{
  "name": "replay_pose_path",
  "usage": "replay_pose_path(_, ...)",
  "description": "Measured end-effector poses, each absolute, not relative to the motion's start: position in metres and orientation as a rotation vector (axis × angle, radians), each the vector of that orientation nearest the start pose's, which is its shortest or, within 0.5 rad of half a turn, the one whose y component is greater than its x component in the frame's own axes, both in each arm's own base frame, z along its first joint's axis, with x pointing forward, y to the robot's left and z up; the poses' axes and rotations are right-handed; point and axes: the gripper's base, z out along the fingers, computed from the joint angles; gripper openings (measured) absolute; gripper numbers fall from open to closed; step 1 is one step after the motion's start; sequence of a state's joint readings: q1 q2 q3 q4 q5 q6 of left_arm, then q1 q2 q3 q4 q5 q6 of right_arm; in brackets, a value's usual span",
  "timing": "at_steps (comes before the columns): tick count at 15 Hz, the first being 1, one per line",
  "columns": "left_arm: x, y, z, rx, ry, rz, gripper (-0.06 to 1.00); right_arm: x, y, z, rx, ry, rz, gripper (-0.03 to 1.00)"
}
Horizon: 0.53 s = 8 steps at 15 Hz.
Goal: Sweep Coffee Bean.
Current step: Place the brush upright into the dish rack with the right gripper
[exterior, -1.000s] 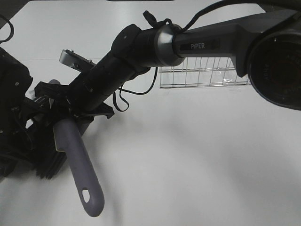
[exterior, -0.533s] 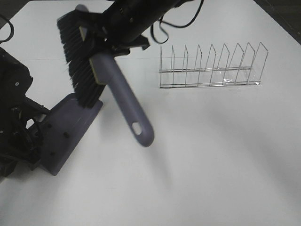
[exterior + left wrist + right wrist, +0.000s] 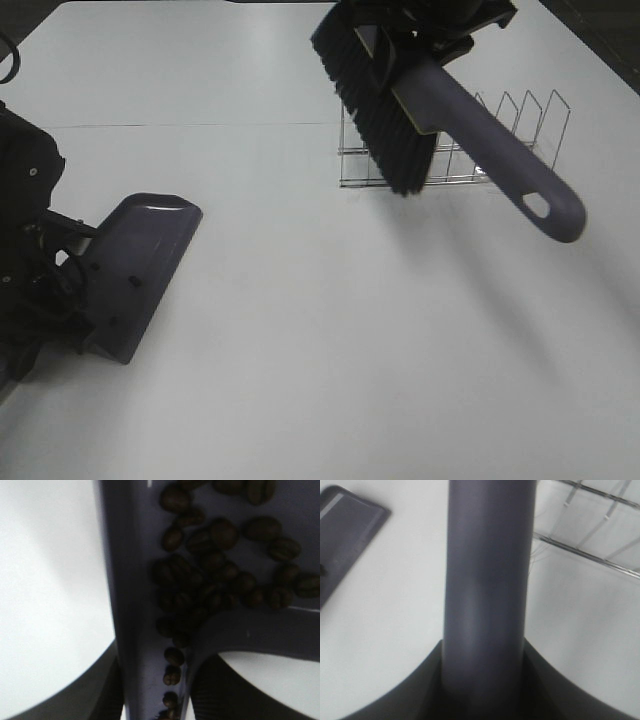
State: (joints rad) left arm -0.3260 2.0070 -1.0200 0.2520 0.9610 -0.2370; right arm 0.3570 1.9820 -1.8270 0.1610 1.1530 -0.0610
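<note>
Worktop [image 3: 330, 350]: white, matte.
Brush [image 3: 470, 120]: smooth lilac handle with a hang-hole, stiff black bristles. Clamped in the right pincer [image 3: 485, 680]. It has moved from over the dustpan to aloft in front of the rack.
Dustpan [image 3: 140, 260]: lilac, flat scoop, now uncovered. Its handle is gripped by the left pincer [image 3: 155, 690].
Rack [image 3: 548, 128]: thin wire.
Coffee beans [image 3: 220, 575]: dark ovals, heaped in the dustpan just ahead of the left pincer.

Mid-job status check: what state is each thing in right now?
Brush: held aloft, clear of the table, bristles downward.
Dustpan: held by its handle at table level.
Coffee beans: collected inside the dustpan.
Wire rack: upright on the table.
Left gripper: shut on dustpan.
Right gripper: shut on brush.
</note>
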Motion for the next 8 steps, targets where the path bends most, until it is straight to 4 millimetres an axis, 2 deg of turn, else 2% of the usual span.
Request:
replay_pose_path(1, 0.300, -0.074, 0.097, 0.314, 3.322, 0.354, 0.34, 0.396, 0.154, 0.287, -0.503, 2.811, 0.172, 0.30)
replay_pose_path(3, 0.317, -0.069, 0.101, 0.157, 3.305, 0.220, 0.34, 0.398, 0.145, 0.289, -0.460, 2.812, 0.031, 0.30)
replay_pose_path(5, 0.331, -0.070, 0.110, 0.138, 3.266, 0.113, 0.34, 0.399, 0.140, 0.291, -0.431, 2.801, -0.036, 0.30)
replay_pose_path(8, 0.343, -0.075, 0.117, 0.130, 3.230, 0.063, 0.34, 0.399, 0.139, 0.290, -0.406, 2.803, -0.054, 0.30)
